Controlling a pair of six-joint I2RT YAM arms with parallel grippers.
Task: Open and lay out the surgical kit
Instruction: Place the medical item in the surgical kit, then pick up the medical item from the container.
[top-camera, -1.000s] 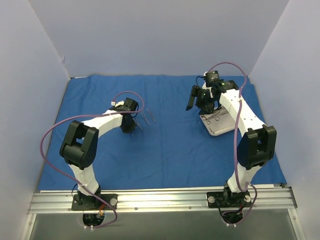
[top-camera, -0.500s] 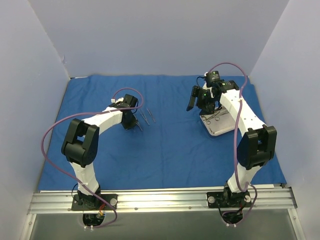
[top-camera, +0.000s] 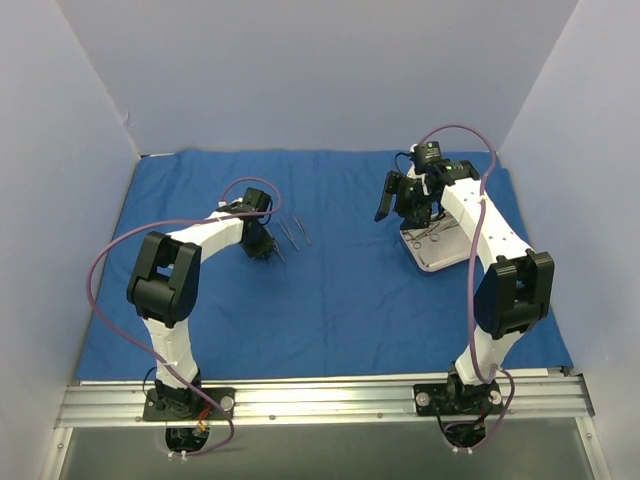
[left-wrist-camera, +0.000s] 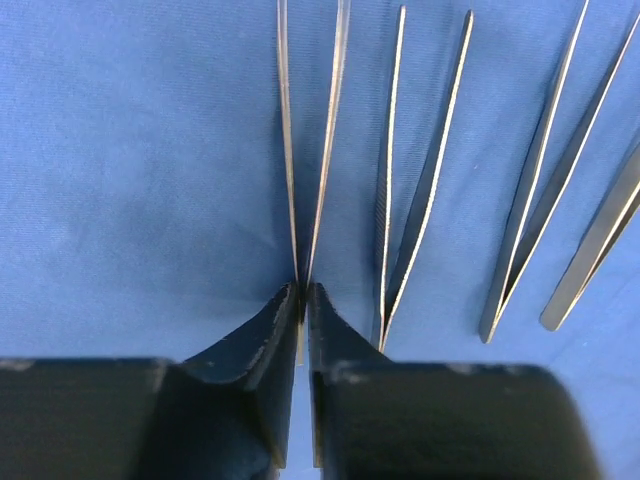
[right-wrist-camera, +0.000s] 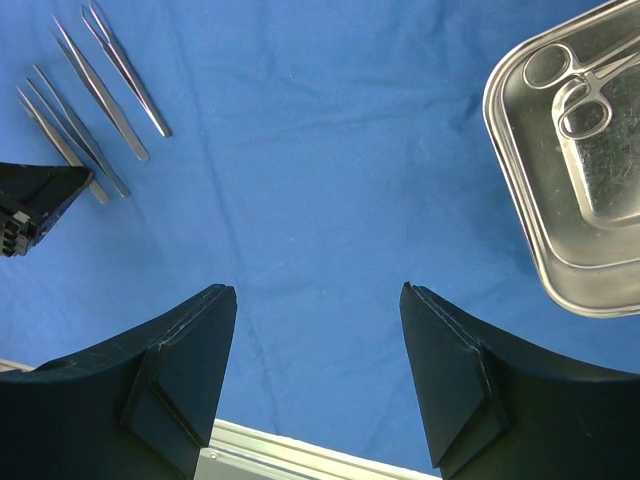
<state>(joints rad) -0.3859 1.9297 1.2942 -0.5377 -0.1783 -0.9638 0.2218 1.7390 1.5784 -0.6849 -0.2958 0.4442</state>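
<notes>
Rail: we see an aluminium rail (top-camera: 330, 395) (slotted).
Walls: pale walls (top-camera: 320, 70) beyond and flanking it.
Light: even, soft shadows.

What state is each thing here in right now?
blue cloth: unfolded, spread flat.
steel tray: upright on cloth, holding ringed instruments.
ringed instruments: lying in tray.
pinched tweezers: just released at joined end.
other tweezers: loose in a row on cloth.
left gripper: opening around pinched tweezers.
right gripper: open, empty.
</notes>
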